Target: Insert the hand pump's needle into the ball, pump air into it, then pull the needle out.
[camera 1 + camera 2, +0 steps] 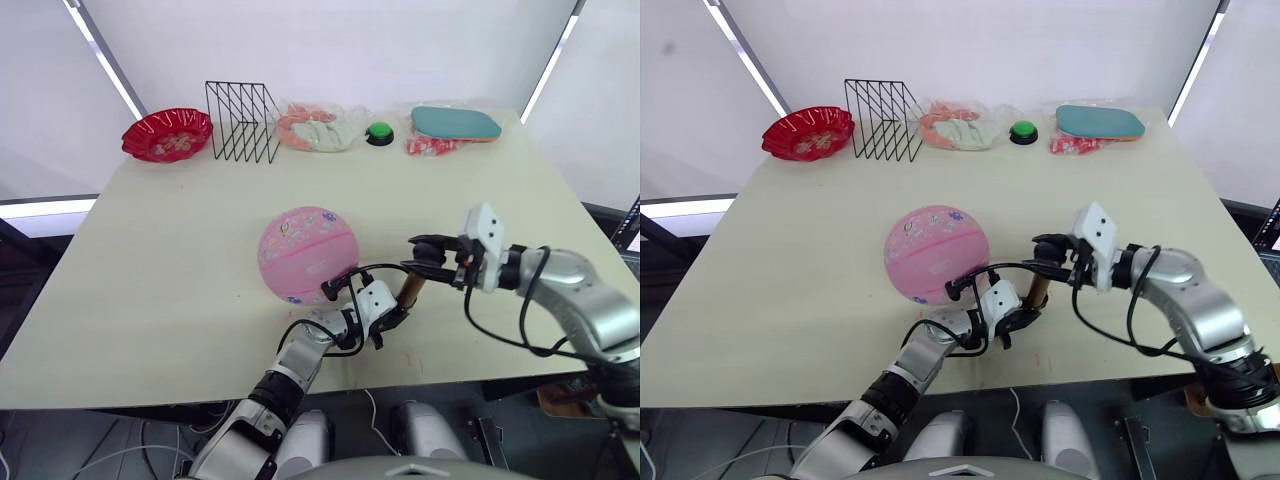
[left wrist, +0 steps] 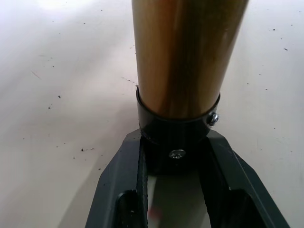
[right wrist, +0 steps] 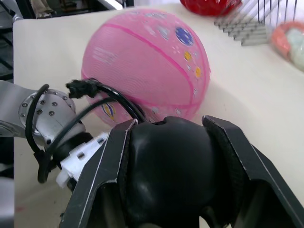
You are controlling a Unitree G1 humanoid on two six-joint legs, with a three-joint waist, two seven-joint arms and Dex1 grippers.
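Note:
The ball (image 1: 307, 253) is round and pink and rests on the table (image 1: 150, 260) near the front middle. The hand pump (image 1: 408, 292) stands tilted just right of it, a gold cylinder. My left gripper (image 1: 388, 320) is shut on the pump's black lower end (image 2: 176, 128). My right gripper (image 1: 425, 258) is shut on its black handle (image 3: 168, 166) at the top. A thin black hose (image 1: 375, 267) arcs from the pump's top toward the ball's near side. The needle is too small to make out. The ball (image 3: 142, 61) lies to the left of the handle.
Along the far edge stand a red scalloped bowl (image 1: 167, 133), a black wire rack (image 1: 242, 121), a clear bag of items (image 1: 318, 130), a green button (image 1: 379, 133), a red packet (image 1: 430, 146) and a teal tray (image 1: 455, 123). The table's front edge runs just behind my grippers.

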